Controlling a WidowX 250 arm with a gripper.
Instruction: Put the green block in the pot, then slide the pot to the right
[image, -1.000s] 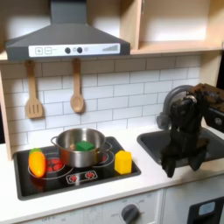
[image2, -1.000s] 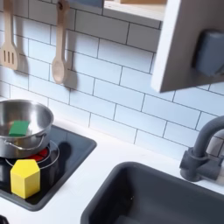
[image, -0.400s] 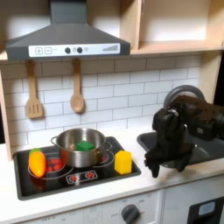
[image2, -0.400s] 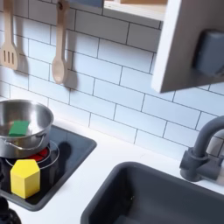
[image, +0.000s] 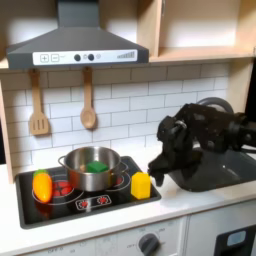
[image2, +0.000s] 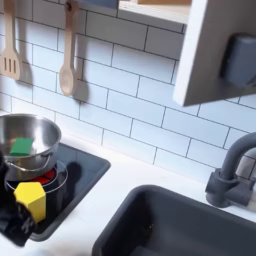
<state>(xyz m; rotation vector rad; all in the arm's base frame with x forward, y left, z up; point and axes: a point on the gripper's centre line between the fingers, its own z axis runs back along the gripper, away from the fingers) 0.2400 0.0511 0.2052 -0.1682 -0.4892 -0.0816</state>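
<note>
- The gripper (image: 156, 172) hangs low over the counter in the first exterior view, just to the first exterior view's right of the yellow block (image: 140, 185); its dark fingers blur into one mass, so I cannot tell whether they are apart or together.
- Nothing is seen held in the tool, and whether it touches the yellow block cannot be told.
- In the second exterior view a dark blurred shape at the lower left, partly in front of the yellow block (image2: 33, 197), looks like the gripper (image2: 22, 222), cut off by the frame edge.
- The green block (image: 95, 166) lies inside the pot (image: 92, 177), well apart from the gripper, on the far side of the yellow block towards the first exterior view's left.
- In the second exterior view the green block (image2: 21, 147) rests on the pot's floor, and the pot (image2: 45, 134) is cut off at the left edge.
- The pot stands on the black stovetop (image: 112, 205), with an orange-yellow toy vegetable (image: 42, 185) just beside it on the first exterior view's left.
- Two wooden utensils (image: 88, 110) hang on the tiled wall behind, and the dark sink (image2: 190, 230) lies to the second exterior view's right.
</note>
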